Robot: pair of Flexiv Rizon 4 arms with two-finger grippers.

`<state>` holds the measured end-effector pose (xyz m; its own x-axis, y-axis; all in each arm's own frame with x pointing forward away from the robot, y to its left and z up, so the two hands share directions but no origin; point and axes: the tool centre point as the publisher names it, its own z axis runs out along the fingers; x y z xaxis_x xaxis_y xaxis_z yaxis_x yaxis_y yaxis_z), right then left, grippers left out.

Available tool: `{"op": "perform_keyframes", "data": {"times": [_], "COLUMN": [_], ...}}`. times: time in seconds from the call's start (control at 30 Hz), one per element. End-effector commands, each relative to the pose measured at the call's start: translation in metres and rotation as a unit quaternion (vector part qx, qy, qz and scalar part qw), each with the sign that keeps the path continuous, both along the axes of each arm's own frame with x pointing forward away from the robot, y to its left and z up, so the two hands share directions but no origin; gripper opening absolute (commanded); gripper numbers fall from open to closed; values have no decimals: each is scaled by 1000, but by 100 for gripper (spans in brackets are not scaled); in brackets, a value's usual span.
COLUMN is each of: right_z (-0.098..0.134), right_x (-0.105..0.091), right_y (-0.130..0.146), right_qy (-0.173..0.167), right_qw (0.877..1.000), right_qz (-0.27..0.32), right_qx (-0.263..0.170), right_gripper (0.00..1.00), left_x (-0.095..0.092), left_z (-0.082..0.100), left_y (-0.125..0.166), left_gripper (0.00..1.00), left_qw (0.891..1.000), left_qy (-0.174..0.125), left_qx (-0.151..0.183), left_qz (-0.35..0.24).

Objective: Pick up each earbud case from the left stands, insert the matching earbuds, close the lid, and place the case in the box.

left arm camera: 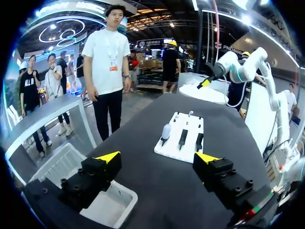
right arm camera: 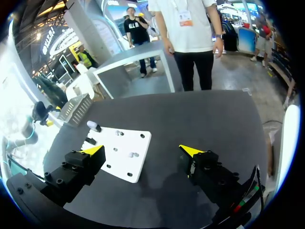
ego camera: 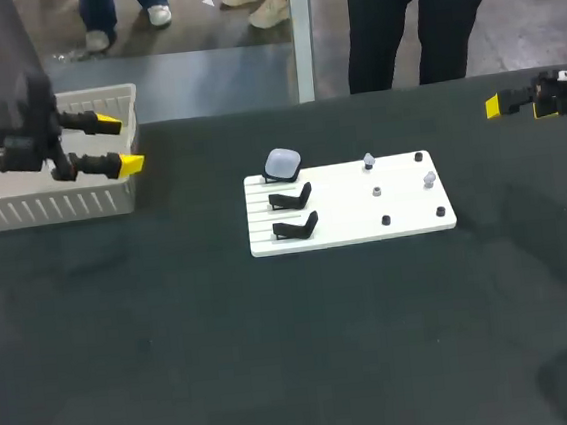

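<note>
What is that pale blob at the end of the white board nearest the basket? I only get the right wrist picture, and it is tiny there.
Observer: The head view shows it is a rounded pale grey earbud case, first in a row of three places on the flat white plastic board.
Operator: Are there more cases in that row?
Observer: No. In the head view the other two places hold only bare black stands.
Operator: Is the other arm holding one, then?
Observer: No. The left wrist view shows the left jaws wide open with nothing between them, over the end of the white slatted plastic basket nearest the board.
</note>
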<state>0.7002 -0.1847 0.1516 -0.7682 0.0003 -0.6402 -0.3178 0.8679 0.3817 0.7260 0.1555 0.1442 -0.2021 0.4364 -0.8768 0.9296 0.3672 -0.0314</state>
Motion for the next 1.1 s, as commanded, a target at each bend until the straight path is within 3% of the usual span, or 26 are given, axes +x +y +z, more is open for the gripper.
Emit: {"op": "perform_keyframes", "data": {"times": [0.03, 0.17, 0.3, 0.6, 1.1], "right_z": [0, 0, 0, 0, 0], "right_x": [0, 0, 0, 0, 0], "right_y": [0, 0, 0, 0, 0], "right_qy": [0, 0, 0, 0, 0], "right_qw": [1000, 1000, 1000, 1000, 1000], "right_qz": [0, 0, 0, 0, 0], "right_qx": [0, 0, 0, 0, 0], "right_gripper": [100, 100, 100, 100, 100], "left_x": [-10, -17, -19, -5, -3], "left_z": [0, -5, -18, -48, -51], "left_y": [-16, -44, -71, -116, -119], "left_gripper": [100, 100, 100, 100, 100], "left_qw": [992, 996, 998, 999, 999], "left_qy": [-50, -54, -36, -30, -22], "left_qx": [-57, -28, -10, -9, -7], "left_qz": [-99, -67, -54, -27, -30]}}
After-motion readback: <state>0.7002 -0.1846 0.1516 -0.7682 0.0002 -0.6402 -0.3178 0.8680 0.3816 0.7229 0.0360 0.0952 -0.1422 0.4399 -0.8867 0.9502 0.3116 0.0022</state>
